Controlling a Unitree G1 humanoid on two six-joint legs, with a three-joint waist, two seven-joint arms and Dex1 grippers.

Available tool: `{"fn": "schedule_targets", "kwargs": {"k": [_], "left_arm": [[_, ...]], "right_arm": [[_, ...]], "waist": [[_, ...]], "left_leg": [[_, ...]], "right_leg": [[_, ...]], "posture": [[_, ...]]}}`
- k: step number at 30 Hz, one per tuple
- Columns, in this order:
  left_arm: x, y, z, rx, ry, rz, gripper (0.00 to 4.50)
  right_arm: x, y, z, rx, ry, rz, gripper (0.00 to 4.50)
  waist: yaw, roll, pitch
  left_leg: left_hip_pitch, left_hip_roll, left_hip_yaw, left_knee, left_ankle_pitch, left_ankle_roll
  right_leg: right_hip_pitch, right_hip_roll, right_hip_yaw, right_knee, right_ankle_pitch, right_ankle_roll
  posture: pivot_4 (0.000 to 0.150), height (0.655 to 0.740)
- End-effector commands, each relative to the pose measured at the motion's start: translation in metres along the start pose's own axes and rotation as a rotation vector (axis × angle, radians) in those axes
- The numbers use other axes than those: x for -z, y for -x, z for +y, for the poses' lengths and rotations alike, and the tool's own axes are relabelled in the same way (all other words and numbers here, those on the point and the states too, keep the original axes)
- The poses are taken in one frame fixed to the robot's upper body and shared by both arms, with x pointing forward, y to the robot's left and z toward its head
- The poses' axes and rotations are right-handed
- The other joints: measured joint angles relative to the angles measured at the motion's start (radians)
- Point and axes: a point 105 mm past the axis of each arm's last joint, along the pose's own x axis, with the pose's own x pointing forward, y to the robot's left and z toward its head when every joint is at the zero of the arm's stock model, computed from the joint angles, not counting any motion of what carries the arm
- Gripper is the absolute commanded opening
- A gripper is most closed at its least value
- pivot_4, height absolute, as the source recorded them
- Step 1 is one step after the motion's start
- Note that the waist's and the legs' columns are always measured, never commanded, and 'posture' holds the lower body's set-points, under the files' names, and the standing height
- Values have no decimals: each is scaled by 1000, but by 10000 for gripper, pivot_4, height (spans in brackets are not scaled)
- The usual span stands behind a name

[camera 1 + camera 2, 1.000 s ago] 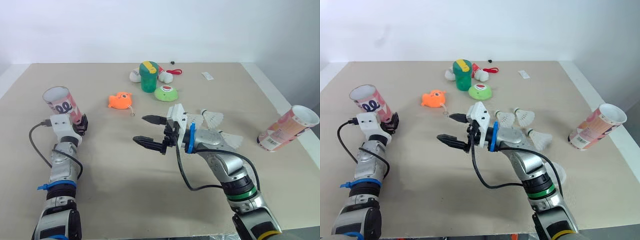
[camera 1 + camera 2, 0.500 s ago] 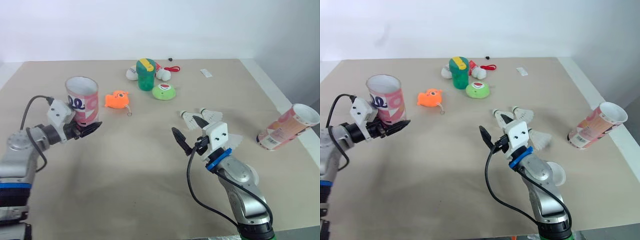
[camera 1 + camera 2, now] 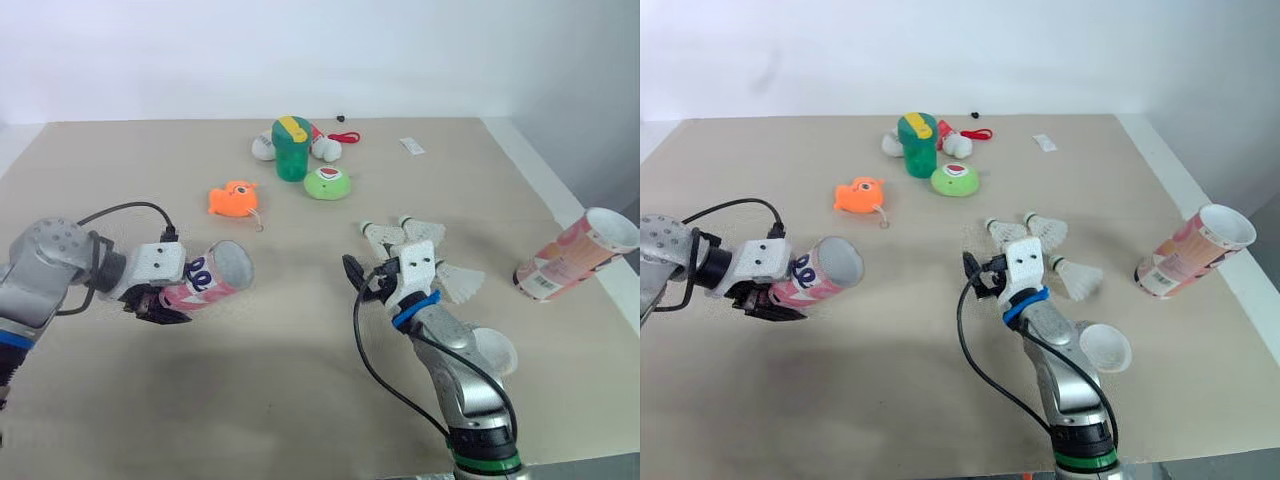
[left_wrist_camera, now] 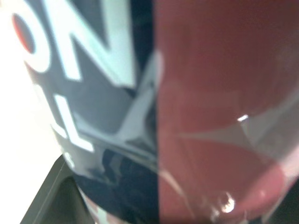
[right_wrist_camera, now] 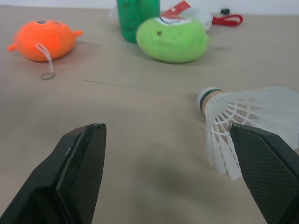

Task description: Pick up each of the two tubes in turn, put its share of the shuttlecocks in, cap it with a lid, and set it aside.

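Left jaws: clamped on the pink tube [image 3: 205,283], gripping it down near the closed end.
Pink tube: tipped right over on its side, open mouth facing the middle of the tabletop [image 3: 300,390] and the other arm. Honestly can't tell if it's resting on the tabletop or just above it. Up close in the left wrist view it's all label: dark blue with white letters next to pink.
Right jaws: spread wide and holding nothing, hanging low over the tabletop with the two black fingers [image 5: 79,172] well apart.
First shuttlecock [image 3: 380,235]: white, lying just beyond the right jaws with its cork end toward the middle of the tabletop.
Second shuttlecock [image 3: 427,231]: just beside the first, on the side away from the pink tube.
Third shuttlecock [image 3: 462,284]: lying by the right wrist, partly tucked behind it.
Lid [image 3: 492,351]: white and round, on the tabletop right next to the right forearm.
Second tube [image 3: 575,255]: pink too, standing upright at the tabletop's right edge with its mouth up, well apart from both arms.
Far-side clutter: orange toy [image 3: 237,199], green bottle [image 3: 291,150] standing upright, green plush [image 3: 330,184] just beside the bottle, red cord [image 3: 345,137] and a small white tag [image 3: 414,148].
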Motion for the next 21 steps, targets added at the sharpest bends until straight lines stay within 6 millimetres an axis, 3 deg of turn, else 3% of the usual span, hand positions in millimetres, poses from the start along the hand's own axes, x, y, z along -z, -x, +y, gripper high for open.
{"fn": "schedule_targets", "kwargs": {"k": [1,6,7,9,14,15,17,18,20,21], "left_arm": [[0,-6,-4,22,-14,16,33292],[-2,-11,-9,39,-13,2,33292],[-2,-12,-9,39,-12,2,32378],[-1,-13,-9,37,-9,2,32378],[0,-16,-11,39,-1,-1,32378],[0,-16,-11,39,0,-3,32378],[-1,-17,-11,39,0,-6,32378],[-1,-17,-10,37,2,-11,32378],[-2,-18,-9,35,5,-19,32378],[-3,-19,-9,34,8,-22,32378]], "right_arm": [[-10,-11,-7,36,-18,-25,45000],[-13,-27,-9,49,-71,-14,45000],[-13,-29,-6,31,-75,-10,40854],[-12,-32,-3,15,-83,-5,38714],[-10,-36,-1,9,-101,-3,19678],[-10,-37,-1,9,-102,-2,13279],[-9,-38,-1,9,-107,0,12135],[-14,-37,4,-22,-128,-17,6119],[-26,-32,21,-137,-143,-49,1240],[-37,-27,30,-218,-139,-86,1240]], "waist": [[1,0,0],[0,0,0],[0,0,0],[0,1,0],[0,1,0],[0,1,0],[0,1,-1],[0,1,-1],[0,1,-1],[1,1,-1]], "left_leg": [[0,0,0,0,0,0],[0,0,0,1,0,0],[0,0,0,2,0,0],[0,0,0,2,0,0],[1,-1,0,2,0,0],[1,-1,0,2,0,0],[1,-1,0,3,0,0],[1,-1,0,3,0,0],[1,-1,0,4,0,0],[1,-2,0,4,0,1]], "right_leg": [[0,0,0,0,0,0],[0,0,0,2,0,0],[0,0,0,2,0,0],[0,0,0,3,0,0],[0,0,1,4,0,0],[0,0,1,5,0,0],[0,0,1,5,0,0],[0,0,1,6,0,0],[0,0,1,7,0,0],[0,-1,1,8,-1,1]], "posture": [[1500,7400],[1500,7400],[1500,7400],[1500,7400],[1500,7400],[1500,7400],[1500,7400],[1500,7400],[1500,7400],[1500,7400]]}}
